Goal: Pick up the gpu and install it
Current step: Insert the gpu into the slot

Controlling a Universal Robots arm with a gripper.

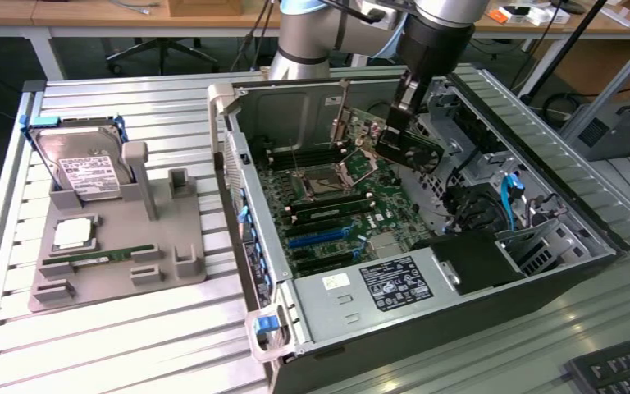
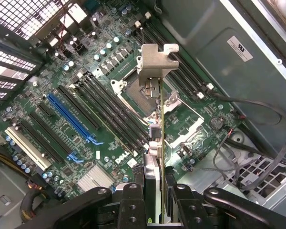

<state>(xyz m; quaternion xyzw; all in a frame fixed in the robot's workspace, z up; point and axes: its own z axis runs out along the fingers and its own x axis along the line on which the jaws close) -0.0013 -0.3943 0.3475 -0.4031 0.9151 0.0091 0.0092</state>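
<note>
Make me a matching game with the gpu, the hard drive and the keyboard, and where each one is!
Things:
1. gpu
2. hard drive
3. keyboard

Places:
A. propped in the grey holder, on the exterior view's left
B. bottom corner, on the exterior view's right
C. held by the gripper over the motherboard, inside the computer case

Pairs: 1-C, 2-A, 3-B

On the table [image 1: 129,345], the open case [image 1: 425,328] lies at the exterior view's right, the holder [image 1: 107,279] with the hard drive [image 1: 85,172] to its left. The gpu [image 1: 408,144] hangs inside the case above the motherboard [image 1: 337,205].
</note>
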